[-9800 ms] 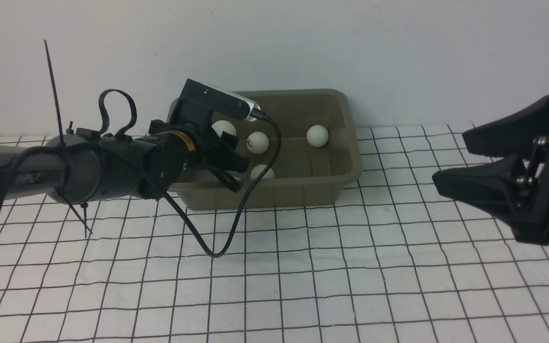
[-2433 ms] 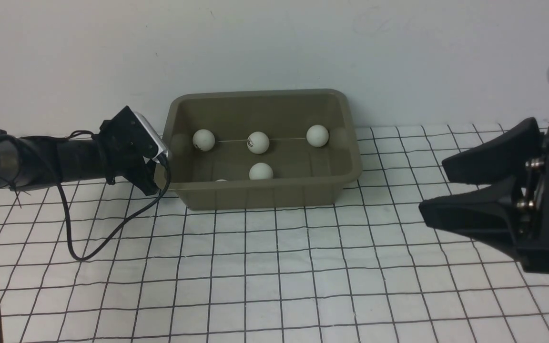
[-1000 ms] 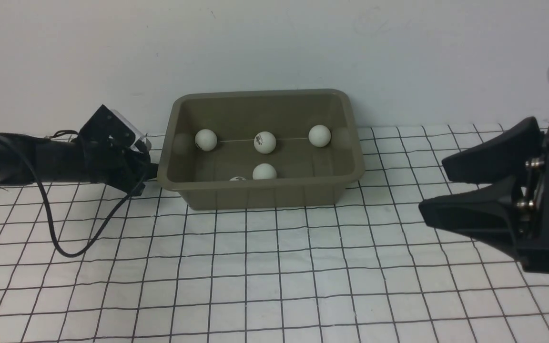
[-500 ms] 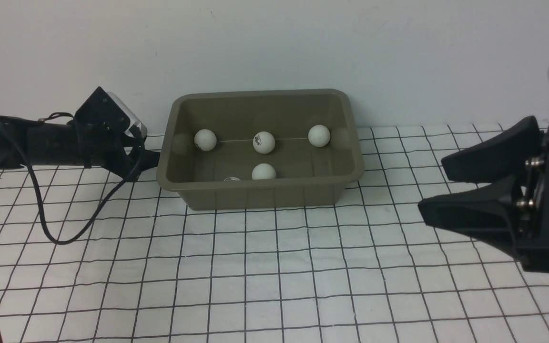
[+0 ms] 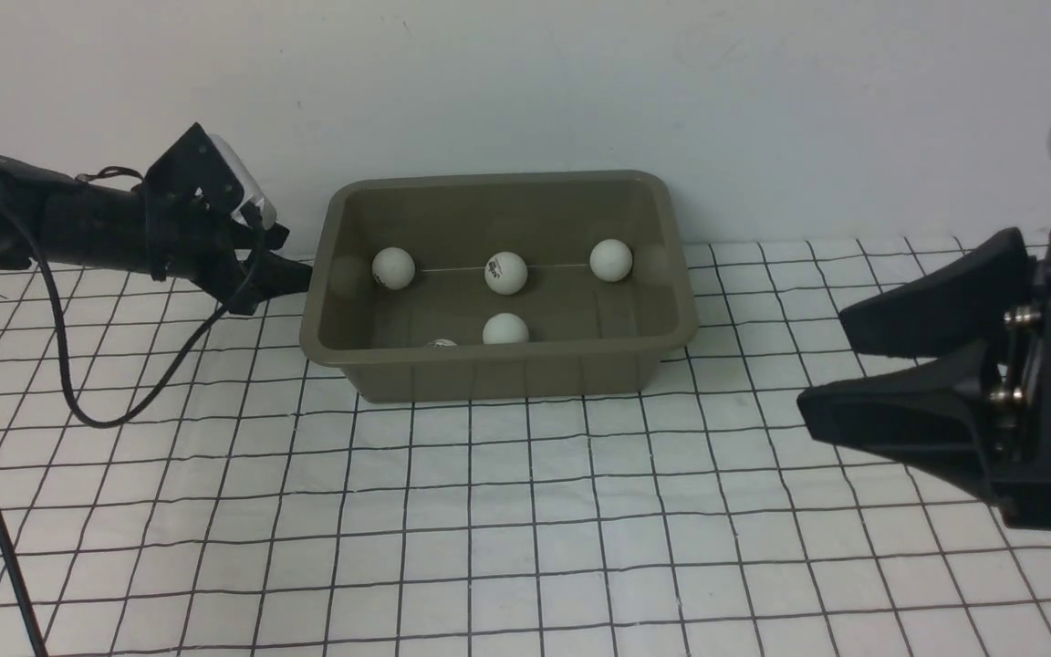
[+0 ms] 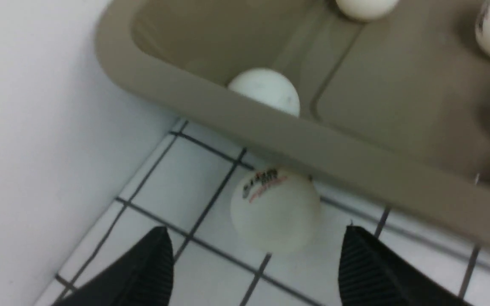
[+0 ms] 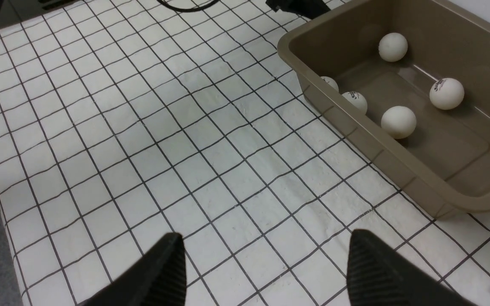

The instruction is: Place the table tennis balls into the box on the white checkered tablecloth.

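Note:
The olive-grey box (image 5: 325, 339) stands at the back of the white checkered tablecloth (image 5: 525, 511), against the wall. Several table tennis balls lie inside, among them one at the back left (image 5: 392, 267), one in the middle (image 5: 505, 272) and one at the back right (image 5: 610, 259). In the left wrist view one more ball (image 6: 275, 208), with a printed logo, rests on the cloth against the box's outer wall (image 6: 313, 144). My left gripper (image 6: 253, 238) is open, its fingertips either side of that ball without touching it. My right gripper (image 5: 822, 365) hangs open and empty to the right of the box.
The white wall (image 5: 525, 82) runs right behind the box and close to my left gripper (image 5: 284, 269). A black cable (image 5: 124, 383) loops down from the left arm onto the cloth. The right wrist view shows the box's near rim (image 7: 355, 127).
My left arm has moved back toward the wall beside the box's left end, and its jaws have opened wider. The right arm has barely moved.

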Controlling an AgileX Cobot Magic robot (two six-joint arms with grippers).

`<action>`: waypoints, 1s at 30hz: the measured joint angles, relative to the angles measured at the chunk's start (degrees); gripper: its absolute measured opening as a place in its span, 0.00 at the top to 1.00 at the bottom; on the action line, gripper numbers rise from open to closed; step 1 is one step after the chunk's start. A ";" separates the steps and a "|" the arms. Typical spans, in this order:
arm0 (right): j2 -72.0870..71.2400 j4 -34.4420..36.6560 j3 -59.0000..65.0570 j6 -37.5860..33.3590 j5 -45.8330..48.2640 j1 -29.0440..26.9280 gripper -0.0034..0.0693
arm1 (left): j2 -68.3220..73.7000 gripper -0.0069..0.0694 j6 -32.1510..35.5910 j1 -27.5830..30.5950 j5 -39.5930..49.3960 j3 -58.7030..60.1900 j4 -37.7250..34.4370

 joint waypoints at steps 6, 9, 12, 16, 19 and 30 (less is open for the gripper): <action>0.00 0.00 0.00 0.00 0.07 0.00 0.32 | 1.34 0.29 6.44 0.00 -0.45 -0.11 2.39; 0.00 0.00 0.00 0.05 0.07 0.00 0.32 | 1.83 0.29 7.92 0.00 -0.45 -0.11 1.08; 0.00 0.00 0.00 0.05 0.07 0.00 0.32 | 1.89 0.29 8.86 0.00 -0.45 -0.11 -1.46; 0.00 0.00 0.00 0.05 0.11 0.00 0.32 | 2.17 0.29 9.69 -0.51 -0.45 -0.11 -2.35; 0.00 0.00 0.00 0.05 0.11 0.00 0.32 | 2.53 0.29 9.69 -1.57 -0.86 -0.11 -2.37; 0.00 0.00 0.00 0.05 0.25 0.00 0.32 | 2.74 0.29 10.34 -3.51 -4.77 -0.11 -2.31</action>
